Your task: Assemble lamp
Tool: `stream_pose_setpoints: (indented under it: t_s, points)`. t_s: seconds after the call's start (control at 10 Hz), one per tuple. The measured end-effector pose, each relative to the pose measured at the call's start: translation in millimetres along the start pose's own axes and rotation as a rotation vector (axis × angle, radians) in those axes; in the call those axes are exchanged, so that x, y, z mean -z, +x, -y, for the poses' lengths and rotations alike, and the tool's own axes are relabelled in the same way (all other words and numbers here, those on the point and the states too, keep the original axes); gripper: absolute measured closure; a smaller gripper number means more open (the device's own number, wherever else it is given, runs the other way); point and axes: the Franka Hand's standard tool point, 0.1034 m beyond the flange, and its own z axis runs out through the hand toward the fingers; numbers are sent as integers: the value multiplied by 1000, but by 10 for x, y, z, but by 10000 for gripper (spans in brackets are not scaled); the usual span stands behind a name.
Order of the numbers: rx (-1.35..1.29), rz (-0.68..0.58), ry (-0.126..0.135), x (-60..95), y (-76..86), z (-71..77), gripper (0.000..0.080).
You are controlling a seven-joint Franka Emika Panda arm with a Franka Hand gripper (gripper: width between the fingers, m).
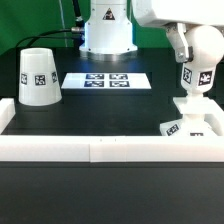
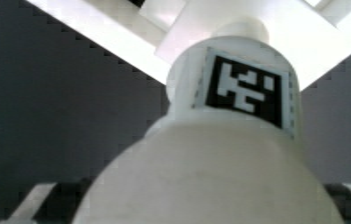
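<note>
My gripper (image 1: 192,62) is shut on the white bulb (image 1: 197,80) at the exterior view's right and holds it upright. The bulb's lower end stands on or just above the flat square base (image 1: 203,121), which lies by the front white wall; I cannot tell whether they touch. In the wrist view the bulb (image 2: 225,150) fills the picture with its tag facing the camera. My dark fingers (image 2: 26,200) show at both its sides. The cone shade (image 1: 39,77) stands alone on the exterior view's left.
The marker board (image 1: 105,79) lies flat at the middle back. A low white wall (image 1: 100,148) runs along the front and sides of the black table. The robot's own base (image 1: 106,30) stands behind the marker board.
</note>
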Motion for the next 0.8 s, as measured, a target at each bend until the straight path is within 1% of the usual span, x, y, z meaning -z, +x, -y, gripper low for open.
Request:
stream_pose_setpoints:
  t_s: [0.4, 0.5, 0.7, 0.8]
  points:
    - [5, 7, 7, -78, -47, 67, 222]
    - [7, 3, 5, -103, -67, 89, 222]
    - [8, -24, -13, -100, -92, 100, 222]
    - [9, -26, -15, -110, -139, 123, 222]
